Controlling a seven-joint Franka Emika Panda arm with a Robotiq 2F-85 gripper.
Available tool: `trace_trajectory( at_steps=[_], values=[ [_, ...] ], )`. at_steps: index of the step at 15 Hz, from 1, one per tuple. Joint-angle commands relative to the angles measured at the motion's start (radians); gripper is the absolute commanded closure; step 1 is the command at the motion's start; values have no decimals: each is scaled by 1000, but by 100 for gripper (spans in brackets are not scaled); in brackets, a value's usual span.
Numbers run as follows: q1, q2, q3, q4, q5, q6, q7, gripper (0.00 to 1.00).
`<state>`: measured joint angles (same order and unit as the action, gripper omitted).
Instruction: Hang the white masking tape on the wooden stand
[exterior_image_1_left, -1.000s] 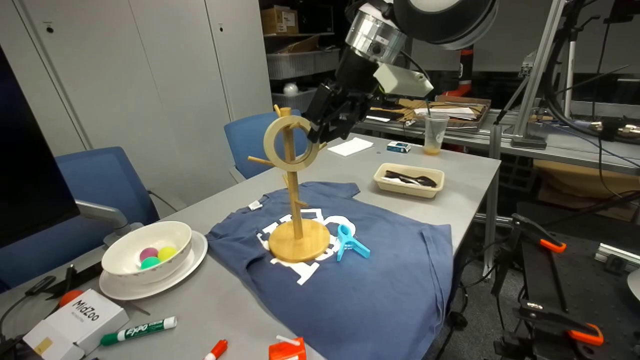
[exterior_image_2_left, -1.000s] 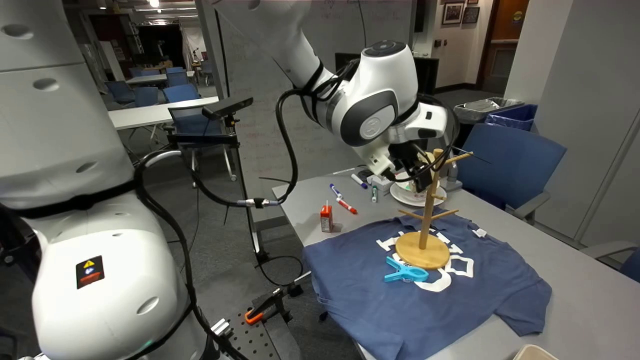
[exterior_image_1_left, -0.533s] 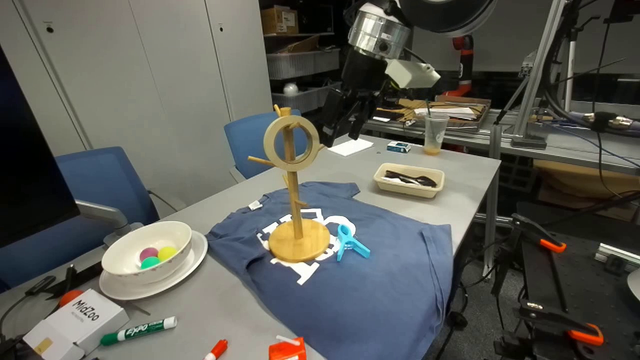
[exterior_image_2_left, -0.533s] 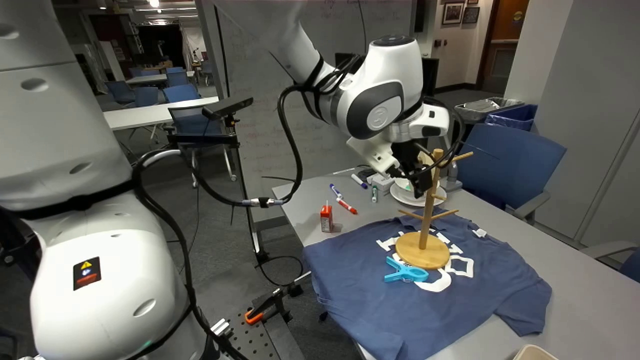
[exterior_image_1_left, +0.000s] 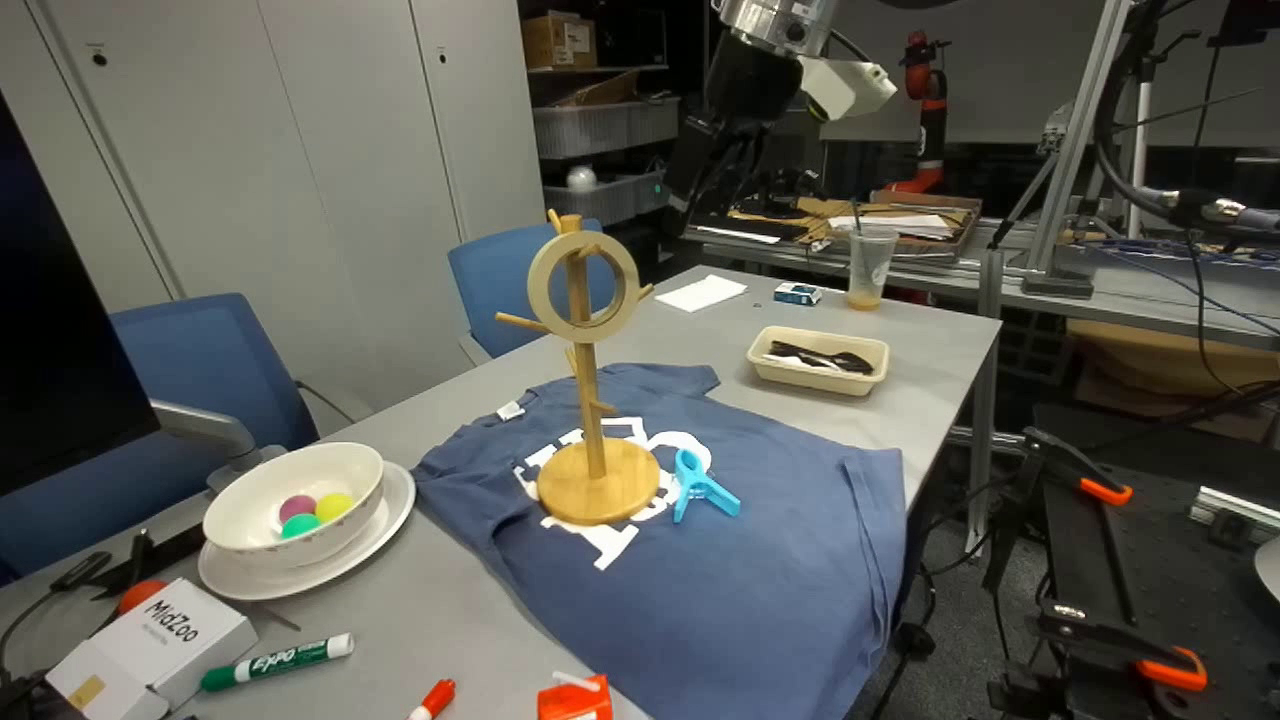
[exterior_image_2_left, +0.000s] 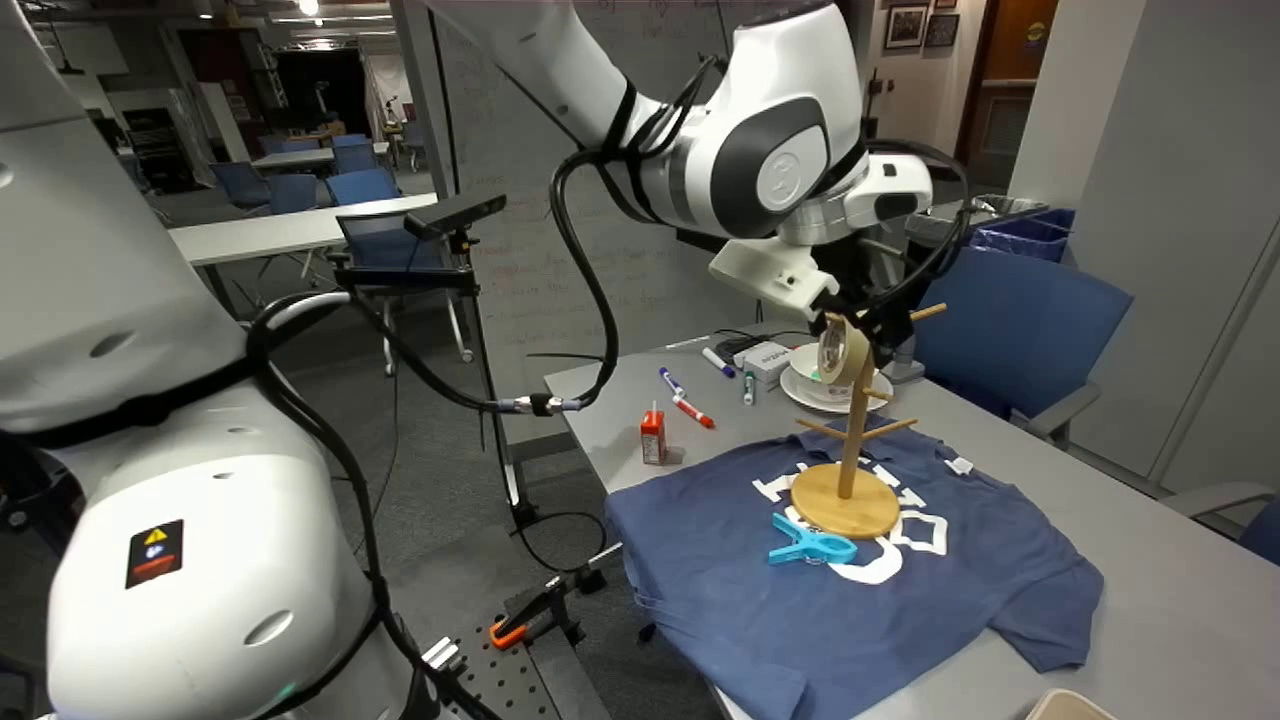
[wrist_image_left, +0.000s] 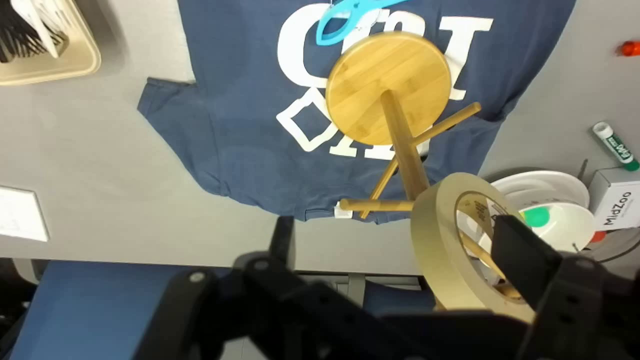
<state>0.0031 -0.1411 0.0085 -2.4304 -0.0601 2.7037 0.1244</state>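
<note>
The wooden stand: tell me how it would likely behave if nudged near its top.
The wooden stand would probably rock or tip, being tall and thin above its round base. The masking tape hung high on one side likely adds to that. The blue T-shirt beneath might slip or bunch.

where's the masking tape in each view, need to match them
In an exterior view: masking tape, just left of centre, upper half.
In an exterior view: masking tape, right of centre, about midway up.
Wrist view: masking tape, right of centre, mostly lower half.
Shared landmark: wooden stand's round base, visible in all three views.
</note>
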Motion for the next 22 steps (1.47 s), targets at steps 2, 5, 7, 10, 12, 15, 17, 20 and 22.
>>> trace_trajectory(
  at_steps=[2, 5, 7, 10, 12, 15, 17, 20, 22],
  values=[
    [-26, -103, 7, -27, -41, -21, 5, 0],
    [-29, -150, 4, -33, -20, -32, -4, 0],
    [-35, -180, 2, -33, -15, -48, -3, 0],
    [-42, -227, 1, -36, -10, -83, -2, 0],
    [-41, -260, -1, -31, 0, -131, -6, 0],
    [-41, -236, 3, -13, -3, -130, -5, 0],
    [-43, -260, 2, -13, -2, -155, -4, 0],
    [-44, -266, 2, -17, -2, -157, -4, 0],
    [-44, -266, 2, -21, -2, -157, -4, 0]
  ],
)
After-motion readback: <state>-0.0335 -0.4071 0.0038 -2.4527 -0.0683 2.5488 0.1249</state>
